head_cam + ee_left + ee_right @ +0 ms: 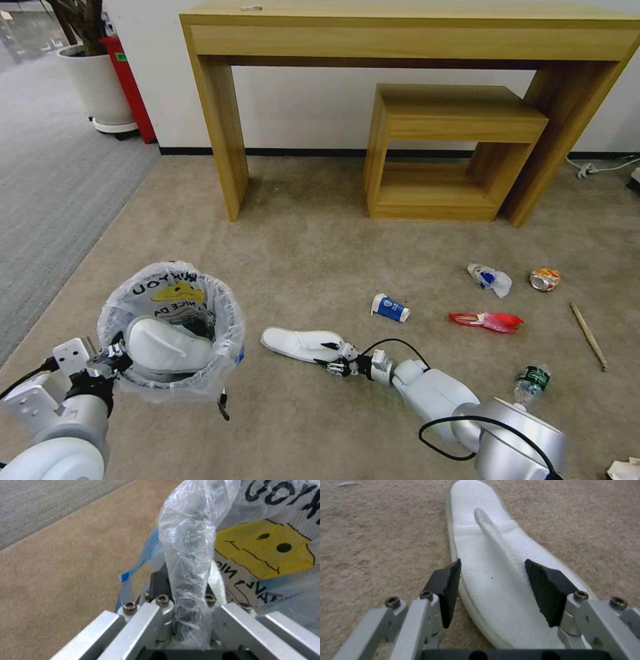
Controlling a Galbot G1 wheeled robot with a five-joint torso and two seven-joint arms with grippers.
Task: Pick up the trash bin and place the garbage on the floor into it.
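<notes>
1. Lower left of the head view: the left gripper (pixel 115 358) is clamped on the bag-wrapped rim of the trash bin (pixel 172 330). The left wrist view shows the crinkled plastic and dark rim pinched between its closed fingers (pixel 162 602).

2. One white slipper (pixel 167 347) already lies inside the bin. The second slipper (pixel 300 343) lies flat on the beige floor (pixel 320 253) at lower centre, just right of the bin.

3. The right gripper (pixel 335 359) is at the toe end of that second slipper, its black pads (pixel 448 587) spread apart. One pad sits off the sole's edge and the other over the sole, the raised strap between them; nothing is gripped yet.

4. Risk: the sole is thin and flat on the pile. If the pads close on its edge alone, it may slide out or fold. A grip on the strap looks safer.

5. Risk: the left hold is on loose plastic as well as the rim, so the bag could slip or the bin tilt as weight is added.

6. Right of the frame, the rest of the garbage waits: a blue-white paper cup (pixel 390 308), red wrappers (pixel 487 321), a crushed orange can (pixel 545 279), a small bottle (pixel 531 381) and a wooden stick (pixel 588 336).

7. Writing: the bag carries black letters, partly readable as "YOU" and "NICE DA", beside a yellow smiling face (pixel 263 547). The cup's print is too small to read.
</notes>
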